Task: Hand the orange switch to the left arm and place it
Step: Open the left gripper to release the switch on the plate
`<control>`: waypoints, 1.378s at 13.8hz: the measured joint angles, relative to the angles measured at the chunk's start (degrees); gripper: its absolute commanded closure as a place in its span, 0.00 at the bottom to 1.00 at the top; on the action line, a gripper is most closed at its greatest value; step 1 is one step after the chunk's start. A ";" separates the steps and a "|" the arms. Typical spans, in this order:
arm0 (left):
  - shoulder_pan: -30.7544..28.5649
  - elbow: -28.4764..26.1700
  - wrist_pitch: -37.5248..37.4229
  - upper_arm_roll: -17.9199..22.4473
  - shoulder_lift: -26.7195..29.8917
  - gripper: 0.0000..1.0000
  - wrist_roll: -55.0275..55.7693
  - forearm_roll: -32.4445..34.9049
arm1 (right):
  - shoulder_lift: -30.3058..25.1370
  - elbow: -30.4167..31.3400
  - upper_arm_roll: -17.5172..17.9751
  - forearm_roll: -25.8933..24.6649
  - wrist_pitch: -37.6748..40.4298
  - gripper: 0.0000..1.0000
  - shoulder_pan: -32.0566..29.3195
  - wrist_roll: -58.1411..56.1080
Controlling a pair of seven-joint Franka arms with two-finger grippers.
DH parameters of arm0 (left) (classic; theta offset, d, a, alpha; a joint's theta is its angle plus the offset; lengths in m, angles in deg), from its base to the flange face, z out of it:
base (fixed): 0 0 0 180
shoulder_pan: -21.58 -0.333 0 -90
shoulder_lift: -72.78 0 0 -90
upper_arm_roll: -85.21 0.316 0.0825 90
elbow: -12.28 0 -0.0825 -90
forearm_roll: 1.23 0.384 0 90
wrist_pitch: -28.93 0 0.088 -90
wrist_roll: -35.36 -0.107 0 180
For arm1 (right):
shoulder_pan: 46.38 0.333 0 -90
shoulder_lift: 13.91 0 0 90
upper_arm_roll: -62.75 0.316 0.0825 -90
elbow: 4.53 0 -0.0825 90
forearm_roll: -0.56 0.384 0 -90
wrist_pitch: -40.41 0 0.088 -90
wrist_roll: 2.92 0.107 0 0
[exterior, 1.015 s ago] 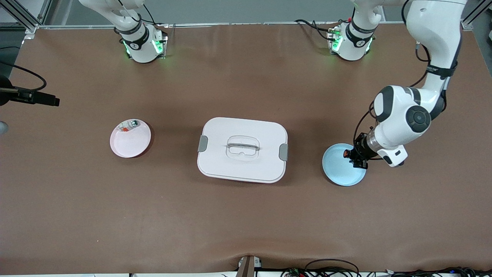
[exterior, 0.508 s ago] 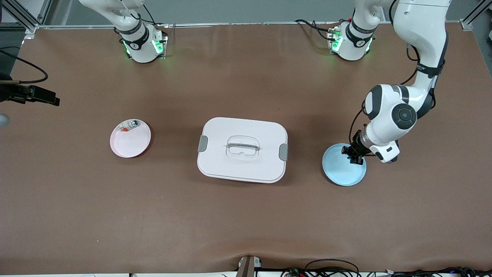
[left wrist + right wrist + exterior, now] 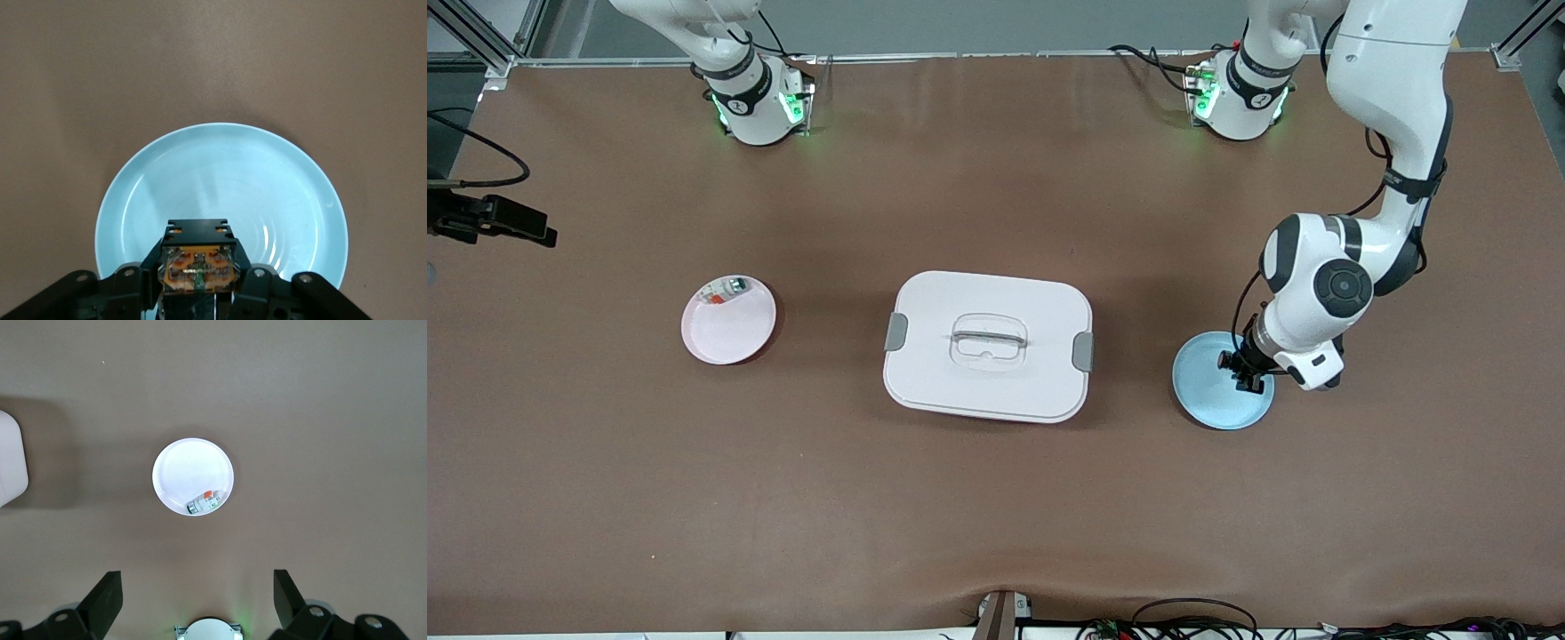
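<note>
- Front view shows me a brown table [image 3: 996, 498] with the white box [image 3: 988, 346] at its middle, my landmark.
- Toward the left arm's end from the box, a blue plate [image 3: 1209, 396]; toward the right arm's end, a pink plate [image 3: 729, 324] carrying a small white piece [image 3: 726, 289].
- My left arm bends down from its base; the left gripper [image 3: 1240, 366] hangs over the blue plate, jaws clamped on the orange switch [image 3: 197, 268].
- My right gripper [image 3: 197, 600] waits high above the pink plate, fingers spread wide, holding nothing.
- The switch's orange part shows between the fingers.
</note>
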 measured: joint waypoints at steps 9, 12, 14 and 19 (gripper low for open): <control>-0.07 4.35 0.02 0.24 -6.36 1.00 0.93 0.00 | -0.48 0.29 0.06 -0.01 -3.76 0.00 -0.34 -0.26; -0.27 4.35 0.02 0.38 -7.03 0.99 0.94 0.00 | -2.67 0.18 -0.04 -0.04 -4.22 0.00 -0.39 -0.25; -0.30 4.38 0.02 0.39 -7.07 0.85 0.94 0.00 | -4.64 0.22 0.00 -0.03 -4.38 0.00 -0.39 -0.25; -1.02 4.63 0.02 0.43 -7.06 0.00 0.93 0.00 | -5.16 1.34 -0.02 0.05 -7.56 0.00 -0.40 -0.24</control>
